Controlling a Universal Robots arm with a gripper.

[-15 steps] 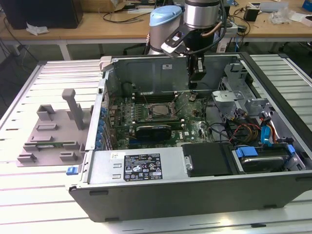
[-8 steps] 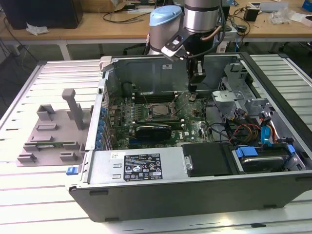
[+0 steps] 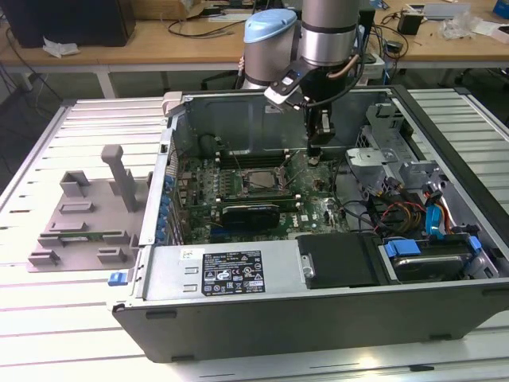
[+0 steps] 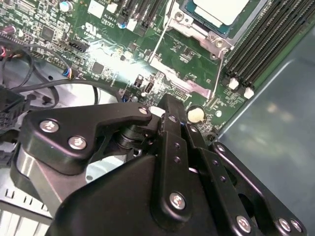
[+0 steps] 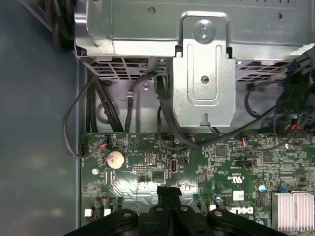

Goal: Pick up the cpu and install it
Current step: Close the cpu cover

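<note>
Cpu [image 4: 217, 10]: lies in the socket [image 4: 199, 33] on the board [image 4: 106, 64]. I judge it light, stiff, slick-topped and fragile underneath; best held by opposite edges. My tool [image 5: 169, 191]: closed, empty, near the socket, not touching.

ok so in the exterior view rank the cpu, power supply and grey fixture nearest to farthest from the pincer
1. cpu, in its socket, to the exterior view's left of the pincer.
2. power supply, along the case's near edge.
3. grey fixture, outside the case, at the exterior view's far left.
</note>
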